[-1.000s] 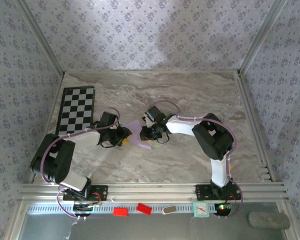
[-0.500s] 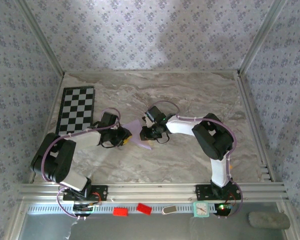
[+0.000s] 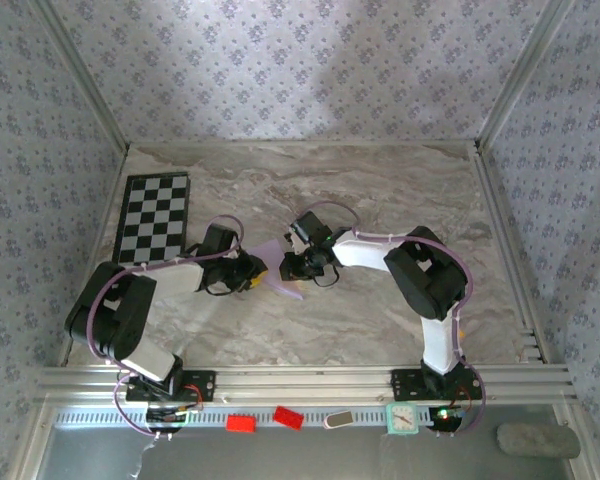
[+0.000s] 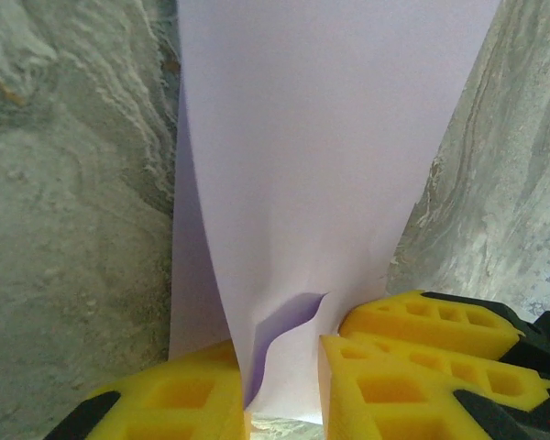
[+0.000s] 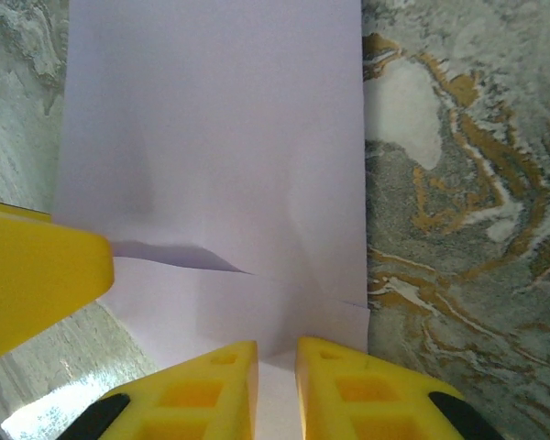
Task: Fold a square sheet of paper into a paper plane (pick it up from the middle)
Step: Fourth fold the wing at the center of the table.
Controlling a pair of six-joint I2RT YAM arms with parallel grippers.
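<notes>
Closing in over the last second, your left end effector point(image 4: 284, 357) now has its jaws narrowed around a buckled edge of the square sheet of paper point(image 3: 283, 285); whether they clamp it yet, you cannot tell. Your right end effector point(image 5: 275, 362) has its jaws part open at the opposite edge. The sheet spans between them mid-desk, at 3 o'clock from the left, 9 o'clock from the right, its long axis running 11 to 5. Both arms are equally near. The marbled desk point(image 3: 380, 190) lies beneath; the checkerboard point(image 3: 155, 220) sits well apart at 10 o'clock.
</notes>
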